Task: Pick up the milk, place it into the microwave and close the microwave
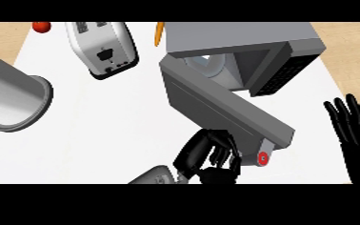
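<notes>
One head view only, set high above the microwave (239, 71) and looking steeply down on the white counter (91, 124); the microwave fills the upper middle, near; the left forearm enters at the lower edge, below its open door (225, 107).

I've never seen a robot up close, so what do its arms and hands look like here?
The left hand is glossy black with thick segmented fingers, on a grey forearm. The right hand is the same black, with slim fingers; its forearm is out of view. No cables or markings show.
</notes>
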